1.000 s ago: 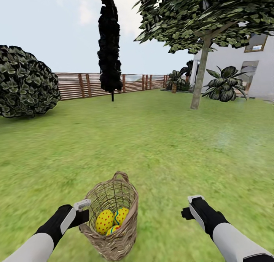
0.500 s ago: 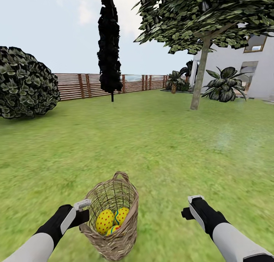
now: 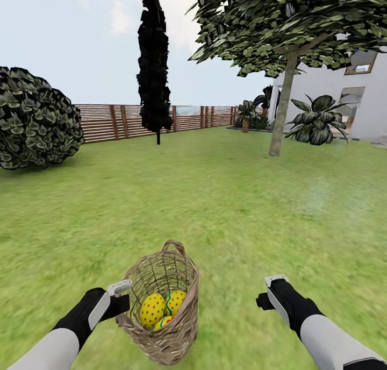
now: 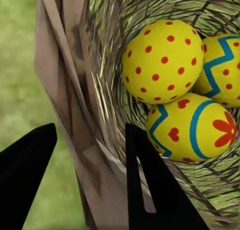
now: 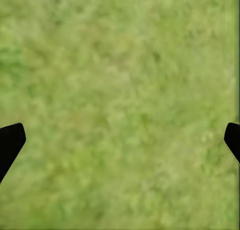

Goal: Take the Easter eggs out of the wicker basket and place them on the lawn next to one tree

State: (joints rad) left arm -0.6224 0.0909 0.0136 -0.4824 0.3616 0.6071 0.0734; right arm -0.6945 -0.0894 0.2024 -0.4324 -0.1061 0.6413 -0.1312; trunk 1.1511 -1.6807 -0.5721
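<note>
Wicker basket (image 3: 164, 305) holds all three Easter eggs (image 4: 165, 62); nothing placed at tree (image 3: 284, 98). Left gripper (image 4: 90, 175) clamps basket rim; right gripper (image 5: 120, 140) open, empty.

three Easter eggs (image 4: 162, 59) (image 4: 222, 69) (image 4: 192, 130) — one wicker basket (image 3: 183, 327), two end effectors (image 3: 122, 301) (image 3: 264, 294)

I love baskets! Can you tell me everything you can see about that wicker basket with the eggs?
The wicker basket is small, brown and bucket-shaped, woven so openly that grass shows through its sides. A loop handle sticks up at the far rim. It leans a bit rather than standing straight, held above the lawn close in front of the robot. Inside lie three yellow Easter eggs with red dots and blue-green stripes. The left gripper straddles its rim wall, one finger outside, one inside.
</note>
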